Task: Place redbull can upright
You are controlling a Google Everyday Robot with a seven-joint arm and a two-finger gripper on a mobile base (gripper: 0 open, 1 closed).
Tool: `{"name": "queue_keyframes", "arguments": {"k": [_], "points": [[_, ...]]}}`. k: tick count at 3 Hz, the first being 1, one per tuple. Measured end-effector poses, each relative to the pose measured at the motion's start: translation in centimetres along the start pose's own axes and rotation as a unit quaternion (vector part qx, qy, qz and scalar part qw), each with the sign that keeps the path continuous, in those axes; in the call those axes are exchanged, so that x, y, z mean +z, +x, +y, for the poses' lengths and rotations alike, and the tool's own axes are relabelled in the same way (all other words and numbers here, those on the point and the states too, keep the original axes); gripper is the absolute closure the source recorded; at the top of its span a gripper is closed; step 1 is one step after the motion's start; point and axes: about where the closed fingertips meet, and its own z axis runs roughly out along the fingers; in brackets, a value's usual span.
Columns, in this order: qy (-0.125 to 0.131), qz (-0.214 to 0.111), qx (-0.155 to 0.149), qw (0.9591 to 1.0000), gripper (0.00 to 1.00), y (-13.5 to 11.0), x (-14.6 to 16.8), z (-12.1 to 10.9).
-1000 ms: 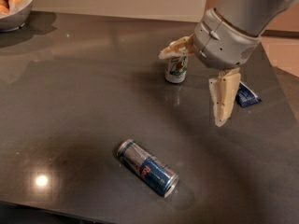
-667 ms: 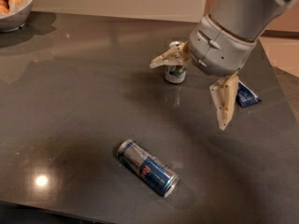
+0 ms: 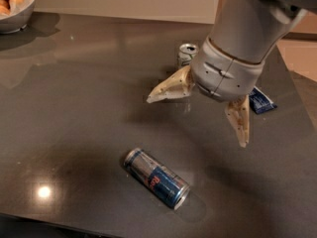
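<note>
Slim blue-and-silver metal redbull can (image 3: 156, 178), red logo up, lying sideways near the dark tabletop's (image 3: 79, 108) front edge. Cream two-finger gripper (image 3: 195, 121) hovering behind it, spread wide, pinching nothing. Short white-and-green can (image 3: 187, 54) upright toward the far edge.

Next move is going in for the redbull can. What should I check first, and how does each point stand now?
1. Redbull can found: ok, lying on its side on the table, not yet upright.
2. Gripper empty, fingers open: ok, spread wide.
3. Gripper over the can: not ok, it is farther back and to the right.
4. Nothing touching the can: ok.
5. White-and-green can and blue packet away from the redbull can: ok, though both are near the arm.
6. Fingers lined up across the can: cannot tell.
</note>
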Motion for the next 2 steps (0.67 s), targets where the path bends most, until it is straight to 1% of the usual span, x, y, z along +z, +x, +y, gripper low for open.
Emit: {"name": "queue_keyframes", "arguments": {"k": [1, 2], "points": [[-0.011, 0.007, -0.047, 0.9988, 0.00, -0.43, 1.19, 0.33], [-0.011, 0.008, -0.047, 0.9988, 0.00, -0.42, 1.17, 0.29]]}}
